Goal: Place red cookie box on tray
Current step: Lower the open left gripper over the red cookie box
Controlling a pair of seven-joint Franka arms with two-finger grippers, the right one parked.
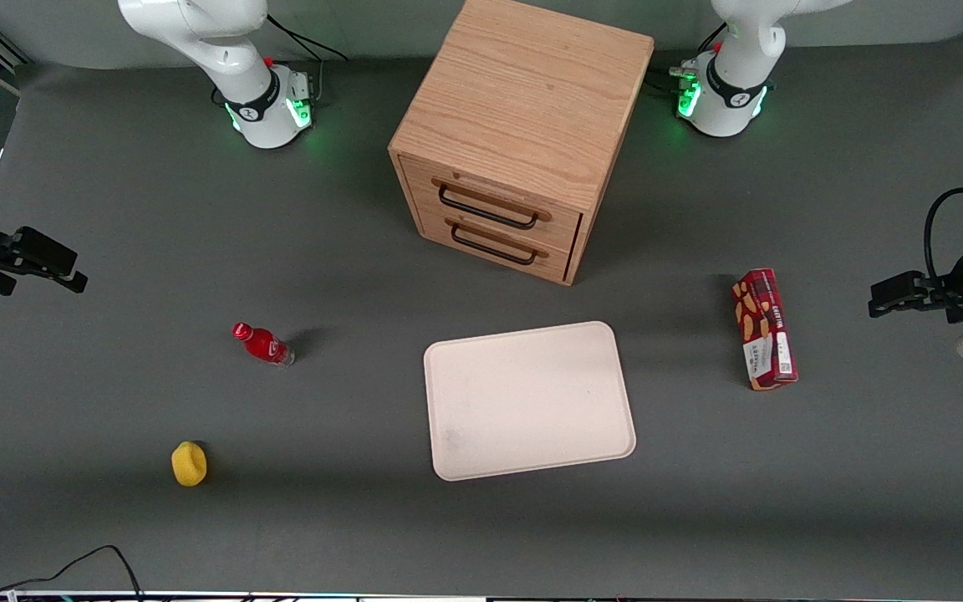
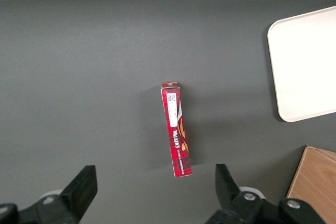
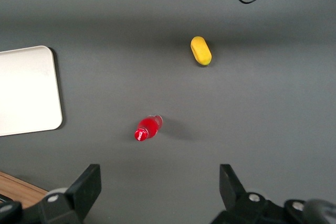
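Note:
The red cookie box stands on its long narrow edge on the grey table, toward the working arm's end, beside the tray and apart from it. The pale cream tray lies flat at the table's middle with nothing on it. My left gripper hangs above the table farther toward the working arm's end than the box. It is open, with nothing between its fingers. In the left wrist view the box's nearest end lies just ahead of the fingertips.
A wooden two-drawer cabinet stands farther from the front camera than the tray, both drawers shut. A small red bottle and a yellow object sit toward the parked arm's end. A black cable lies at the table's front edge.

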